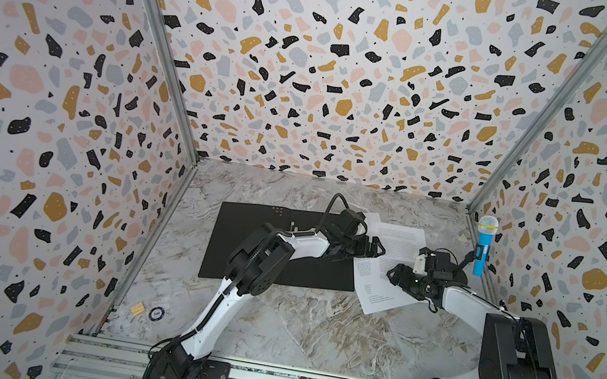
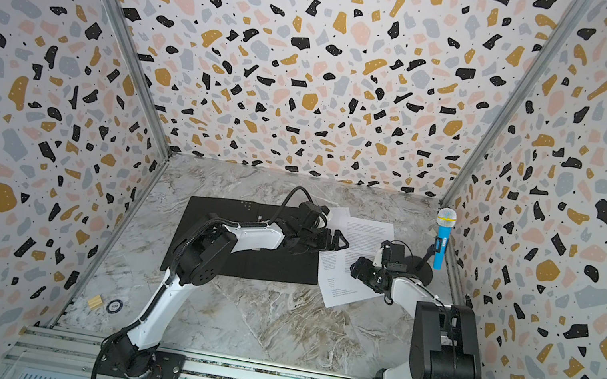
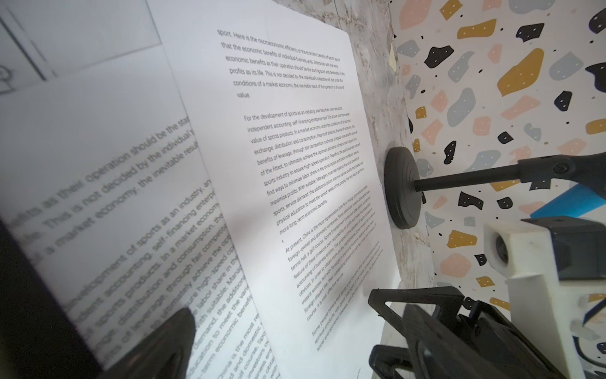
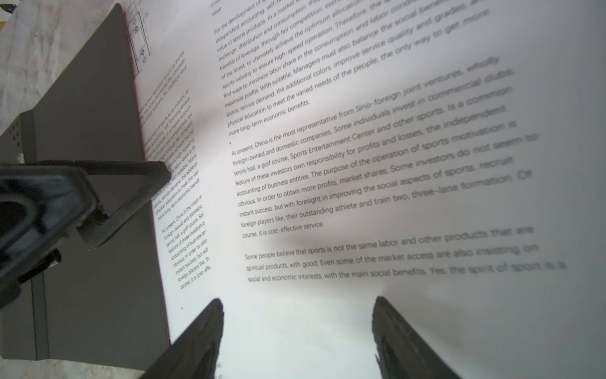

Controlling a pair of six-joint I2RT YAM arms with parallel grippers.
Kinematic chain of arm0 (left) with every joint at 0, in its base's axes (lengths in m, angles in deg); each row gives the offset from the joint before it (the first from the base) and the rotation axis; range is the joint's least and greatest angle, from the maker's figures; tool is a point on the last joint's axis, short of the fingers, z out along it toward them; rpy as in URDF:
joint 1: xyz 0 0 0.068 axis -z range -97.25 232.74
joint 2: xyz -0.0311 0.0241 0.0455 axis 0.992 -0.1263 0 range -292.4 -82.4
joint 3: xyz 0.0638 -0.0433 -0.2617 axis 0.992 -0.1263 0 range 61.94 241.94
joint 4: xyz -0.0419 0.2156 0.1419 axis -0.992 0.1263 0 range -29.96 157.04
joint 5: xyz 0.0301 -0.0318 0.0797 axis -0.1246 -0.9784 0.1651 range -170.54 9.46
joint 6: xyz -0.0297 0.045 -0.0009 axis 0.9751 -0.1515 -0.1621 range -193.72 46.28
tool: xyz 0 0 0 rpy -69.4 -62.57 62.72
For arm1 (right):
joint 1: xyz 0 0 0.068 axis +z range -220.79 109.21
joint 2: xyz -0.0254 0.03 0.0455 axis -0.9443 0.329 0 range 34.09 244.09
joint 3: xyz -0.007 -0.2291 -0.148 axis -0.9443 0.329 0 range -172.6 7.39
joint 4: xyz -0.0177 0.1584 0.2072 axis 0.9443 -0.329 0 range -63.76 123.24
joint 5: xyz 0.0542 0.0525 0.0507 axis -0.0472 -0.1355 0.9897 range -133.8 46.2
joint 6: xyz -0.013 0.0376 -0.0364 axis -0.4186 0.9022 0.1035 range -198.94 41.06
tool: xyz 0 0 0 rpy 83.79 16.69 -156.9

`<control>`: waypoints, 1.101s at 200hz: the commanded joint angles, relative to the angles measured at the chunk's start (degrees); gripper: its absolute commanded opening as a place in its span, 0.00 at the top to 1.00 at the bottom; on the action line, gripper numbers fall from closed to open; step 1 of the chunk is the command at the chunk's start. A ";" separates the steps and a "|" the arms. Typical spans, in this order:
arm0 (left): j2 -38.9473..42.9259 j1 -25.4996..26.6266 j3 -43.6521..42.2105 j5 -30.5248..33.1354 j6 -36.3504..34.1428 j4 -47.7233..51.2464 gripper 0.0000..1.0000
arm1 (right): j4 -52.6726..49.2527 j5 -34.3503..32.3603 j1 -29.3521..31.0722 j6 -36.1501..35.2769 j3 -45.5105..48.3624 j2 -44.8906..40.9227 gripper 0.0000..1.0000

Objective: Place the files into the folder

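Files point(image 1: 380, 297): fanned white sheets, right of centre, overlapping the open folder point(image 1: 233, 220) at its right edge.
Left gripper point(image 1: 375, 249): spread wide, empty, over that edge.
Right gripper point(image 4: 298, 300): jaws parted, nothing held, just above the printed text.
Risk: dragging one sheet may crumple it or scatter the others.

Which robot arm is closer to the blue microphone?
Right. The right arm sits right next to the blue microphone; the left arm stretches over the black folder, farther away.
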 commanded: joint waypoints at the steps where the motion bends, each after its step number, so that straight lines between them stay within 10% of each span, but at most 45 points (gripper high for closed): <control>1: -0.49 0.66 2.17 -1.07 0.22 -0.54 0.00 | -1.18 -3.47 -2.35 -0.76 -1.30 -2.80 0.25; 220: -3.57 2.69 6.21 -1.44 -2.65 4.69 0.02 | 3.01 -3.58 -13.36 -4.78 -1.99 4.03 0.19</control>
